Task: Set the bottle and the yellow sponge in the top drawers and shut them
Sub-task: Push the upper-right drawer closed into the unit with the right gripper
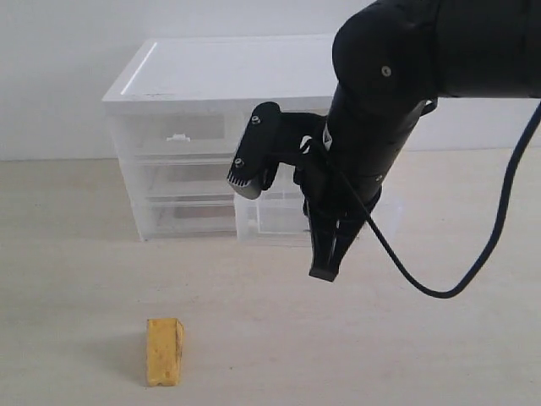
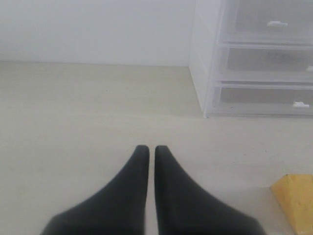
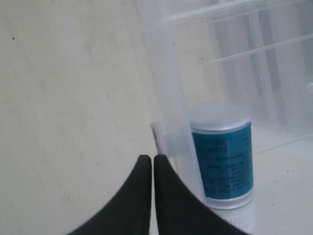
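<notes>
The teal cylindrical bottle (image 3: 222,156) sits in the open clear plastic drawer (image 1: 270,222). The right gripper (image 3: 148,160), clenched empty, should probably push it shut.

Bright, flat, shadowless-looking light; soft, slightly washed-out pictures.

Even, diffuse light fills all views. The white lid (image 1: 228,68) nearly merges with the wall (image 1: 68,51), its whites close to blown out. The sponge (image 1: 164,352) casts only a faint, soft-edged shadow on the table (image 1: 76,254) on the left side. The black arm (image 1: 380,110) shows little detail beyond dull highlights. In the right wrist view the bottle (image 3: 222,156) looks hazy through the clear drawer (image 3: 171,98). The left gripper (image 2: 147,148) is soft at the frame's edge.
</notes>
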Tool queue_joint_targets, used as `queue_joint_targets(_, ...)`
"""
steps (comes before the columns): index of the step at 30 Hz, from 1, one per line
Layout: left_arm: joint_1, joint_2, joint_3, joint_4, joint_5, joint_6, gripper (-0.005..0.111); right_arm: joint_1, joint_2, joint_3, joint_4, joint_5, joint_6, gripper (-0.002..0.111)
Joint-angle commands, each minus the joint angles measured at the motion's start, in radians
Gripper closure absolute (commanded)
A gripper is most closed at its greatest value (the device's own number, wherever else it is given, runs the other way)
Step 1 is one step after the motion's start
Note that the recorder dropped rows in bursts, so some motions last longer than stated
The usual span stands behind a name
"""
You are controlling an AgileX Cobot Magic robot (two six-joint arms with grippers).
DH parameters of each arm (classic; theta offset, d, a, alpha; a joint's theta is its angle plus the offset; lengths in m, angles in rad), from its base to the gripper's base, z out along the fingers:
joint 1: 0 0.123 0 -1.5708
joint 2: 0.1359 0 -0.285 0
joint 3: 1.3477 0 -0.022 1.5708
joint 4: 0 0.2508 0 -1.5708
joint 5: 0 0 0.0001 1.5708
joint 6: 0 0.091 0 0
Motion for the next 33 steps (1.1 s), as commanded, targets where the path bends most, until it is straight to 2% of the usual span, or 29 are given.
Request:
queue_joint_targets(1, 0.004, -0.003, 0.004, -0.006, 0.001, 0.006, 0.103, -0.007, -0.003, -0.003, -0.122, -0.095, 0.108, 0.108)
queue_joint_targets(5, 0.004, -0.003, 0.004, -0.006, 0.001, 0.006, 0.103, -0.007, -0.003, -0.003, -0.196, -0.135, 0.180, 0.108)
queue_joint_targets(12, 0.004, -0.003, 0.004, -0.006, 0.001, 0.006, 0.103, -0.007, -0.003, -0.003, -0.453, -0.106, 0.367, 0.108)
queue_joint_targets(15, 0.004, -0.003, 0.004, -0.006, 0.001, 0.006, 0.103, -0.007, -0.003, -0.003, -0.472, -0.091, 0.376, 0.108)
queue_joint_targets(22, 0.004, -0.003, 0.004, -0.006, 0.001, 0.006, 0.103, -0.007, -0.003, -0.003, -0.405, -0.084, 0.365, 0.108)
queue_joint_targets(25, 0.004, -0.003, 0.004, -0.006, 0.001, 0.006, 0.103, -0.007, -0.003, -0.003, -0.321, -0.051, 0.265, 0.108)
queue_joint_targets(29, 0.004, -0.003, 0.004, -0.006, 0.001, 0.006, 0.103, -0.007, -0.003, -0.003, -0.126, 0.082, -0.004, 0.108)
queue_joint_targets(33, 0.004, -0.003, 0.004, -0.006, 0.001, 0.006, 0.103, -0.007, -0.028, -0.003, -0.119, 0.150, -0.038, 0.108)
